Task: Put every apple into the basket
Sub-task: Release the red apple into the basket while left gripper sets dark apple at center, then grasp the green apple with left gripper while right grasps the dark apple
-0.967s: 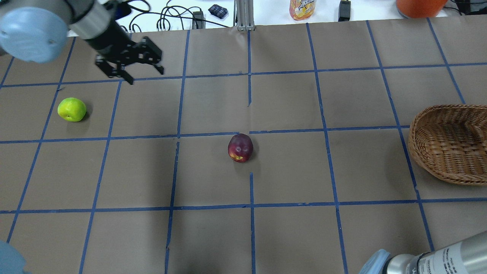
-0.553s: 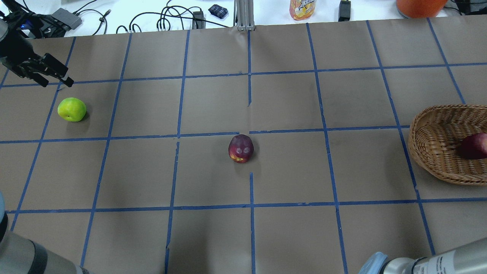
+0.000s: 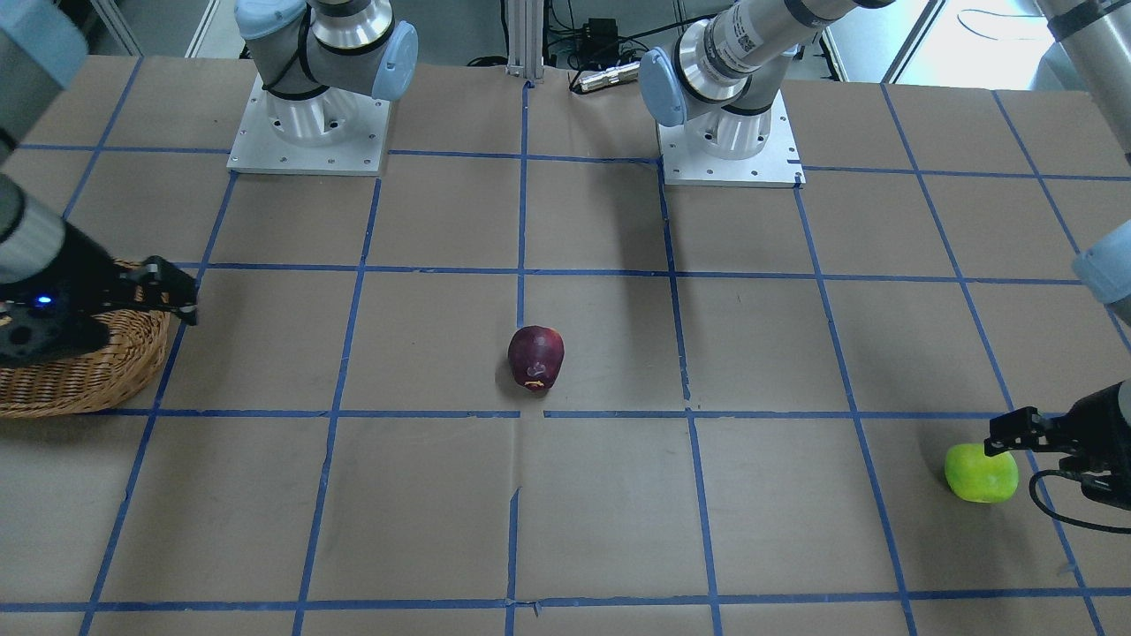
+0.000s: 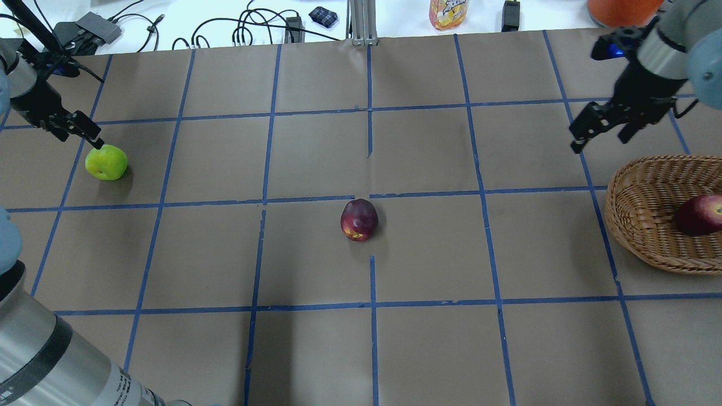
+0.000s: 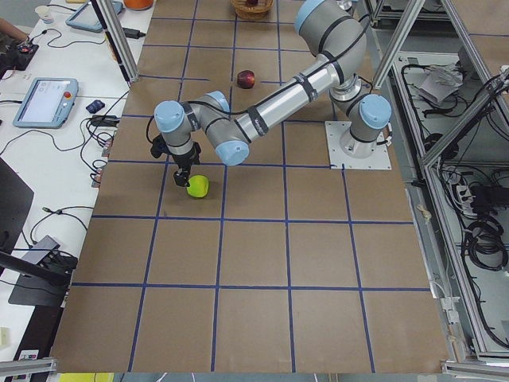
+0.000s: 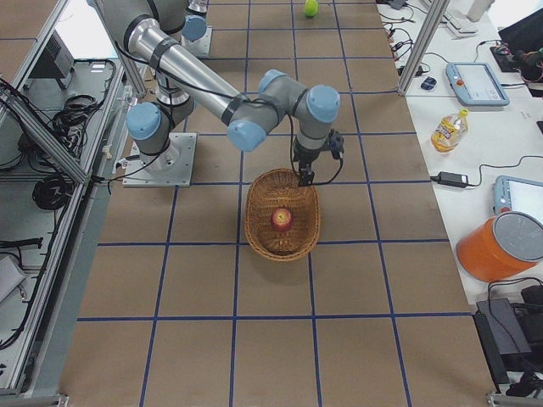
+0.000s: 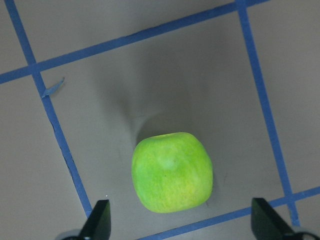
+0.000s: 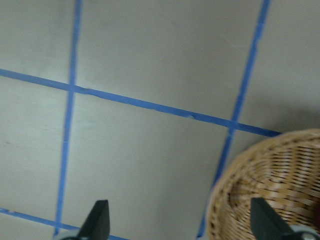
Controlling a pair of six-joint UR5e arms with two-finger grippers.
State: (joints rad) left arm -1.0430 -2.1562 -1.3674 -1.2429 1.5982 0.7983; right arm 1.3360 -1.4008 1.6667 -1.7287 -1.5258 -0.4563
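Observation:
The lime green apple [image 4: 106, 162] lies at the table's far left; it also shows in the left wrist view [image 7: 172, 172]. My left gripper [image 4: 83, 134] hangs open just above it, fingers either side, not touching. The dark maroon apple [image 4: 359, 220] lies alone at the table's middle. The red apple [image 4: 701, 215] lies inside the wicker basket [image 4: 616, 210] at the right edge. My right gripper [image 4: 598, 138] is open and empty above the table, just beyond the basket's far-left rim [image 8: 235, 175].
Past the table's far edge are cables [image 4: 254, 28], a metal post [image 4: 364, 22], a drink bottle [image 4: 448, 12] and an orange container [image 4: 623, 10]. The two arm bases [image 3: 309, 132] [image 3: 729, 141] stand on the robot's side.
The basket was empty a second ago and now holds the red apple. My left gripper has swung left and come down over the green apple. My right gripper has come into view beside the basket.

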